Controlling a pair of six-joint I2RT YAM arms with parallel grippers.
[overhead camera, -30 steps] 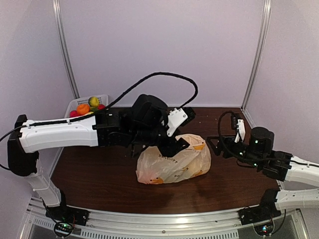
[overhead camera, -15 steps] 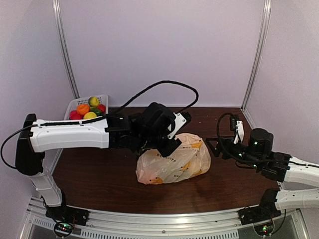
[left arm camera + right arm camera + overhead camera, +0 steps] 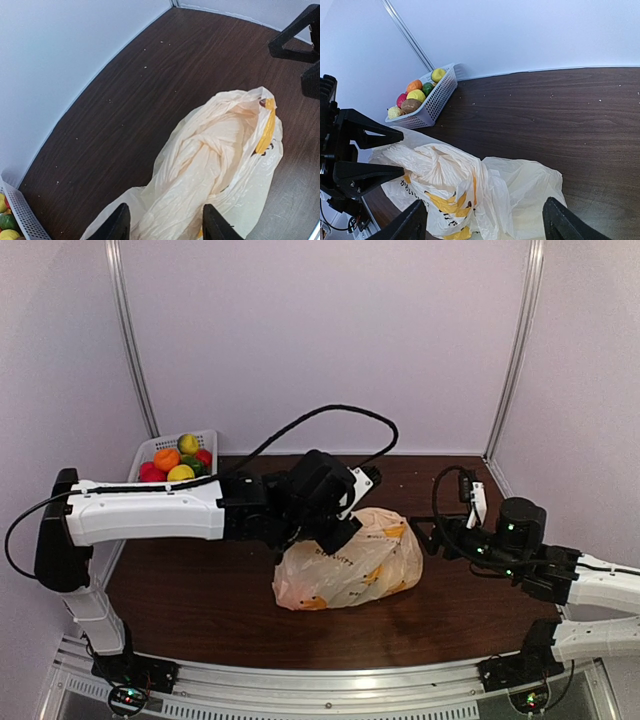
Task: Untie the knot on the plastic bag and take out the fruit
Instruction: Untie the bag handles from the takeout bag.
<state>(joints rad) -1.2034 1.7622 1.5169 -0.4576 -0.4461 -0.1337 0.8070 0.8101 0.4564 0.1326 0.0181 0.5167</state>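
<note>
The plastic bag (image 3: 350,562) lies crumpled near the middle of the dark wooden table (image 3: 190,590). The left gripper (image 3: 164,225) is down on the bag's far-left top. Its jaws stand apart with gathered plastic between them, and it is not clear whether they pinch it. The right gripper (image 3: 487,222) hovers just beside the bag's right end, jaws wide apart and empty. A white slotted basket (image 3: 208,437) of toy fruit sits in the far left corner.
</note>
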